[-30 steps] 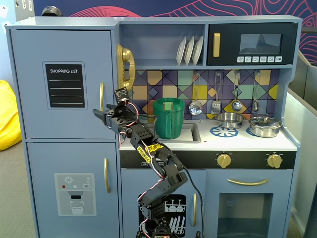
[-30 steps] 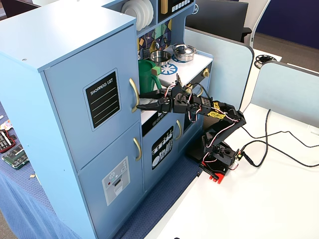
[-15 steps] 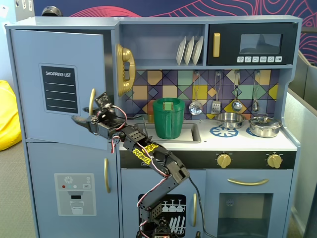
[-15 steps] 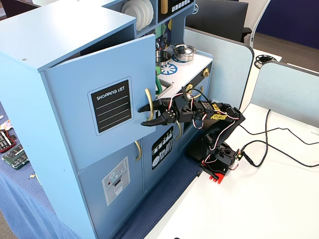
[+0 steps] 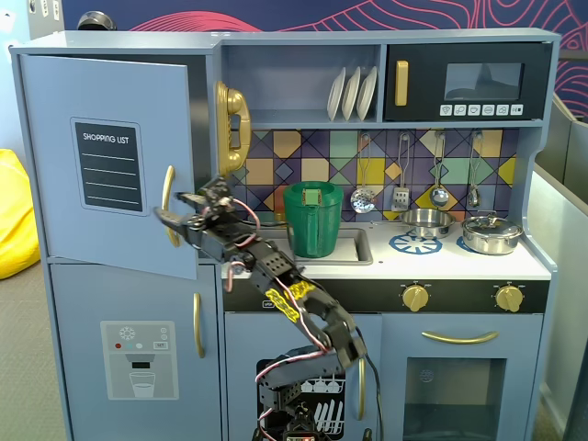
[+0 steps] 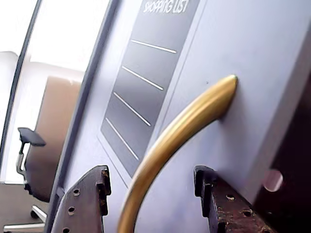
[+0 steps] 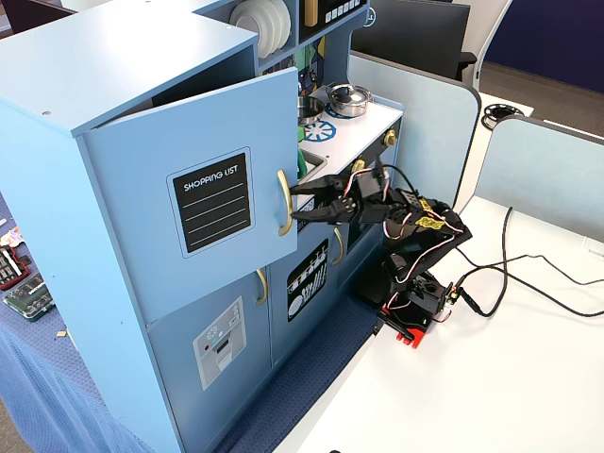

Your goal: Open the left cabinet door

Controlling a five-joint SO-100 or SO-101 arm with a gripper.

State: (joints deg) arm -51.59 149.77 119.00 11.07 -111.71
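The left cabinet door (image 5: 110,110), blue-grey with a black "SHOPPING LIST" panel, stands partly swung out from the cabinet; it also shows in another fixed view (image 7: 170,198) and the wrist view (image 6: 252,43). Its vertical gold bar handle (image 5: 167,197) sits near the free edge. My gripper (image 5: 170,209) is open with one finger on each side of the handle (image 6: 184,126); in the wrist view (image 6: 151,177) there are gaps between both pads and the bar. In a fixed view the gripper (image 7: 296,202) reaches the handle (image 7: 283,203) from the right.
Below is a door with a water-dispenser graphic (image 5: 138,358). A small door with a dishes graphic (image 7: 307,283) is behind the arm. A gold toy phone (image 5: 231,124) and a green pitcher (image 5: 312,219) are right of the door. The arm's base stands on a white table (image 7: 491,377) with cables.
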